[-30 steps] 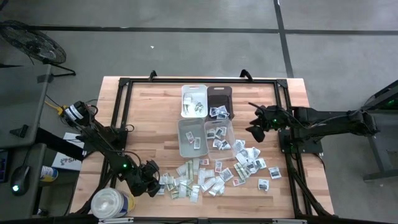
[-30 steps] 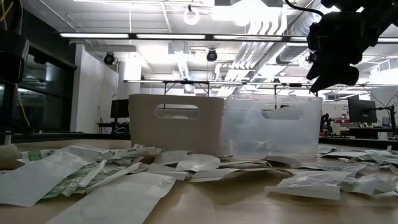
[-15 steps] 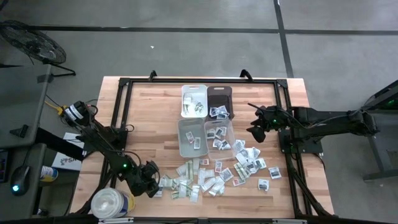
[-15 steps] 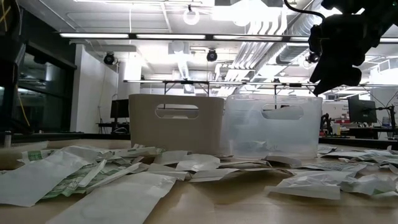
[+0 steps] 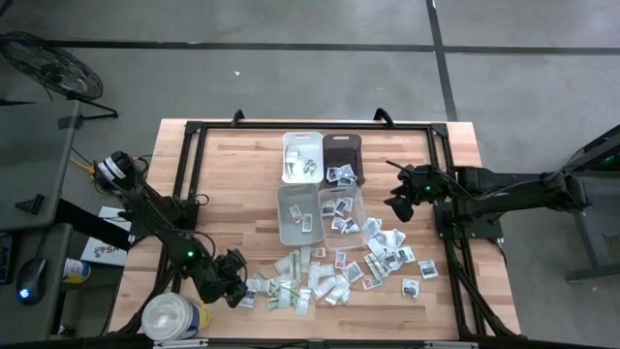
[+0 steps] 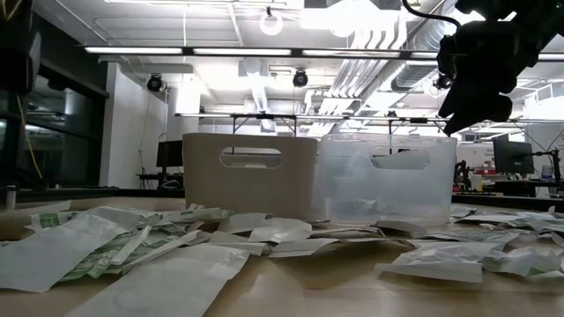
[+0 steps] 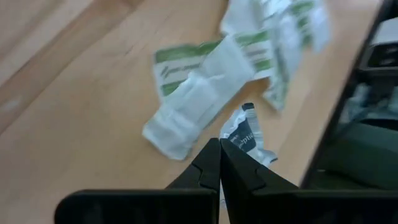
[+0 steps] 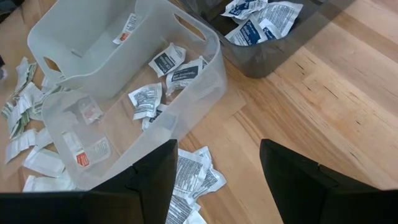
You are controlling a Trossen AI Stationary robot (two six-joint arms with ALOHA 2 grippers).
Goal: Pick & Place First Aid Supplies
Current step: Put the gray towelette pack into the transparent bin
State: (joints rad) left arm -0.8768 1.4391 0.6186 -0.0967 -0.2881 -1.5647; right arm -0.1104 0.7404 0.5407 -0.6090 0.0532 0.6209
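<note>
Down at the near edge of the table, the left gripper (image 5: 236, 291) sits right at the end of the packet pile (image 5: 320, 276) that faces the big white tub (image 5: 172, 316), which stands just beside it. In the left wrist view its two dark fingers (image 7: 208, 167) are pressed tight together, and a small packet with dark print (image 7: 247, 134) pokes out just past the tips, touching them; whether its edge is really pinched between them, I cannot tell. Just beyond that one lies a plain white packet (image 7: 199, 98), resting across a green-printed packet (image 7: 180, 60), both flat on the wooden table (image 5: 232, 184). The rest of the pile is strewn from the tub side across the table below the clear bin (image 5: 341, 210). On the far side of that clear bin from the tub, the right gripper (image 5: 397, 206) hangs above the table with its fingers (image 8: 149, 186) spread wide and nothing between them, and from its wrist you look down into the clear bin (image 8: 149, 93) with a handful of packets (image 8: 166, 61) lying inside, and more in the dark bin (image 8: 273, 37) beside it.
</note>
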